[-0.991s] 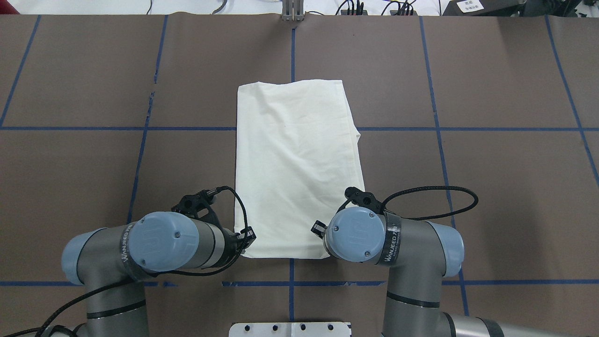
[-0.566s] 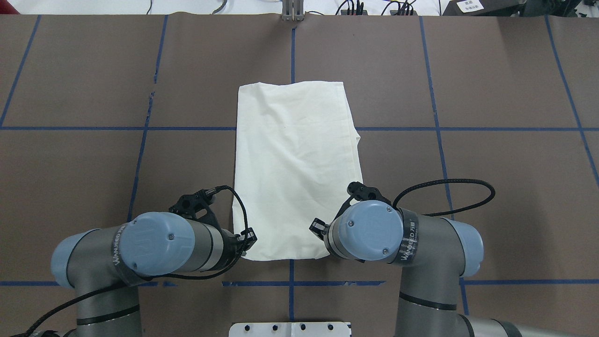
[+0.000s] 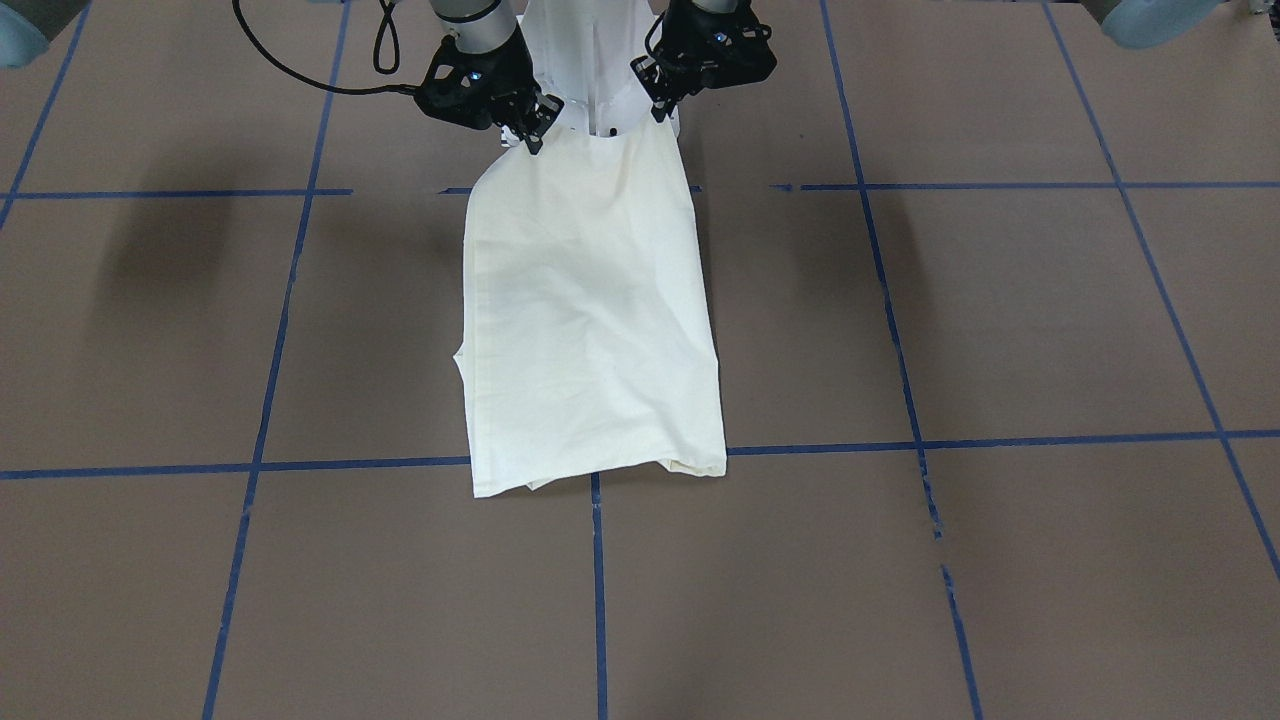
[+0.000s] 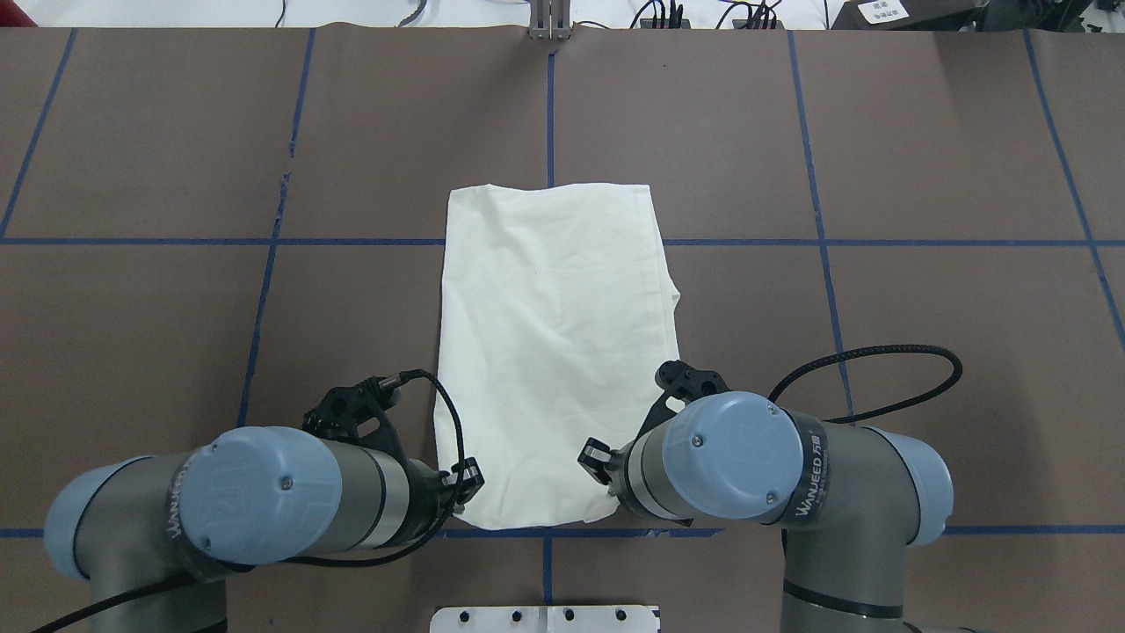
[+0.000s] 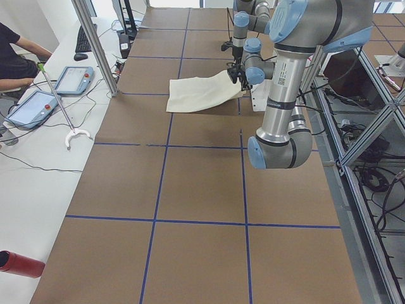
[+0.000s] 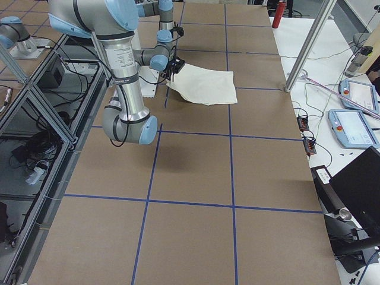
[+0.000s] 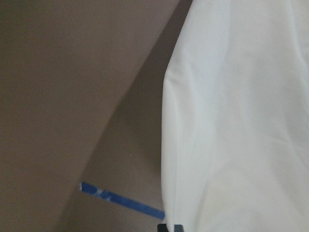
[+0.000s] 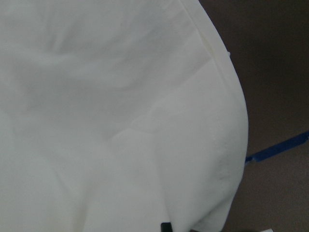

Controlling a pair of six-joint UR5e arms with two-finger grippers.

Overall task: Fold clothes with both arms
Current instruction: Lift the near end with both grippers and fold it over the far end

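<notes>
At the near edge, just beyond the white metal base plate [image 4: 545, 618], the black two-finger left gripper [image 4: 466, 480] and the black two-finger right gripper [image 4: 598, 457] each have their jaws closed on a near corner of the plain cream long-sleeved cloth T-shirt [image 4: 549, 343]. The T-shirt is folded into a long narrow panel with no print showing, and it sits mid-way across the brown paper-covered bench [image 4: 923, 158]. The held hem is raised off the bench and the cloth slopes down from it, while the far half lies flat. A grip on both corners keeps the hem taut and level, which suits carrying it towards the far edge for a crosswise fold. On the right side a small flap of cloth juts out past the panel's edge and may spoil a neat fold. The right arm's black cable [image 4: 879, 365] loops out to the right, well apart from the cloth. Blue tape lines [image 4: 817, 242] cross under the panel. Nothing stands on the bench between the grippers and the far edge. Beyond the far edge, a seated person [image 5: 16, 60] is at a white side table [image 5: 25, 158].
</notes>
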